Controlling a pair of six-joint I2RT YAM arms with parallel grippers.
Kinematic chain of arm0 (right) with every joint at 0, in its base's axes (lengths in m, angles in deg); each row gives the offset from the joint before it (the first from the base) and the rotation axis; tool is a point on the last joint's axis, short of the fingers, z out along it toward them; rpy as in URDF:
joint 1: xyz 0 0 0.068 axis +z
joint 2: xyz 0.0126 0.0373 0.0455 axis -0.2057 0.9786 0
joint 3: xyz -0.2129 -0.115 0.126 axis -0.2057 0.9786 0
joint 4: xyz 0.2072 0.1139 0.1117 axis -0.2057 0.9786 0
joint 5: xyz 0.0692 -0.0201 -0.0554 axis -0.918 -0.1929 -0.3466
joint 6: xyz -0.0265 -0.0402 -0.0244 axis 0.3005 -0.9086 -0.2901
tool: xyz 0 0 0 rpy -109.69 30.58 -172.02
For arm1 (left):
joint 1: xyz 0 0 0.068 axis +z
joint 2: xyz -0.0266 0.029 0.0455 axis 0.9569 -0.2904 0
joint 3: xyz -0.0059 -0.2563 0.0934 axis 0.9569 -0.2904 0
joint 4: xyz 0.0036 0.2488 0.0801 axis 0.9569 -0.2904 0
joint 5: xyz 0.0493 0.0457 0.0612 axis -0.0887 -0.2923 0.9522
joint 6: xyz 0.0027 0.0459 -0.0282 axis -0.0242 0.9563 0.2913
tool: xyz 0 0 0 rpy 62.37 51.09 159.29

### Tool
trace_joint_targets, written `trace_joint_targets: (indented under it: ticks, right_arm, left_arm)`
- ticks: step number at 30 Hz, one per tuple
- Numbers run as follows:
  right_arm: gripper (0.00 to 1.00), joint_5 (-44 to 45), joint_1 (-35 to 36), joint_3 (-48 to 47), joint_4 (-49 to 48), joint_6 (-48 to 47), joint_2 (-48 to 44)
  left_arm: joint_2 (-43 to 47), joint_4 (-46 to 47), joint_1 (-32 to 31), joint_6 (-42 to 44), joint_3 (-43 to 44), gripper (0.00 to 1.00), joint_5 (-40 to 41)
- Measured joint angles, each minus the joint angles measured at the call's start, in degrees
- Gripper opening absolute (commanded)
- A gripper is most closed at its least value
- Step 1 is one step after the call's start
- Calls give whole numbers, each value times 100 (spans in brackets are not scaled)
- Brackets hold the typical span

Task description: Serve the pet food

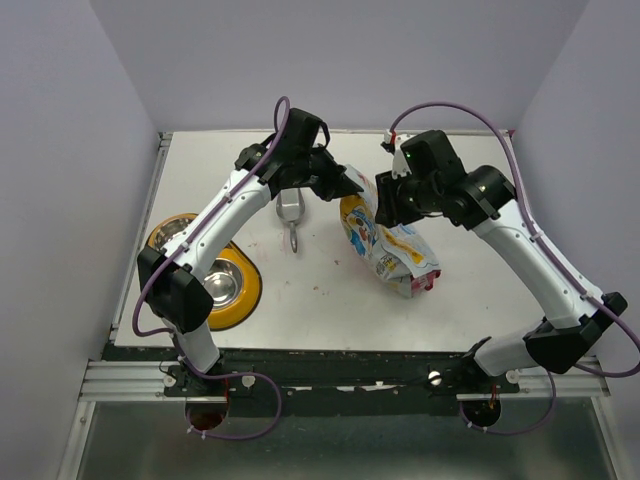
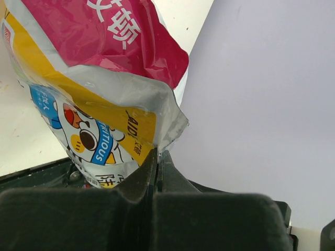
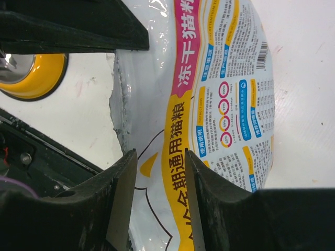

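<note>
Left wrist view: left gripper (image 2: 157, 164) fingers closed tight, no gap betw. them, pinching the silver corner edge of the pet food bag (image 2: 99, 99). Bag rises off the fingertips and fills the frame above and to their left. It's glossy film w/ a magenta-red top band carrying white characters, a yellow stripe under that, then a white panel w/ a cartoon animal face and a blue label. Film is crumpled near the pinch. No kibble visible; contents hidden inside.

Right wrist view: right gripper (image 3: 159, 196) fingers sit apart, w/ a strip of the bag's back panel showing betw. them: yellow band w/ black characters, plus white area w/ an outline drawing. Bag runs on past both fingertips and spreads wider than the gap. Can't tell whether the pads press the film or just sit over it. Beyond the tips: small print, coloured rings, a barcode at the far end, and a crimped silver seam just past the finger at frame left. Yellow feeder (image 3: 36, 78) lies further out on that same side, apart from the bag.

Top external: both grippers meet at the bag's far end, left one on its left side, right one on its right. Rest of the bag trails toward the near side on the table (image 1: 330, 290). Metal scoop (image 1: 290, 215) lies to the left of the left gripper's fingers, apart from the bag.
</note>
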Motion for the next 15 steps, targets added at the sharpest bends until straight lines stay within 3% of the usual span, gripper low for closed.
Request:
trace_joint_targets:
  ticks: [8, 15]
  right_arm:
    - [52, -306, 2, 197, -142, 103, -197]
    - [48, -372, 2, 393, -240, 144, -337]
  left_arm:
    - [0, -4, 2, -61, 0, 0, -26]
    - [0, -2, 2, -109, -4, 0, -33]
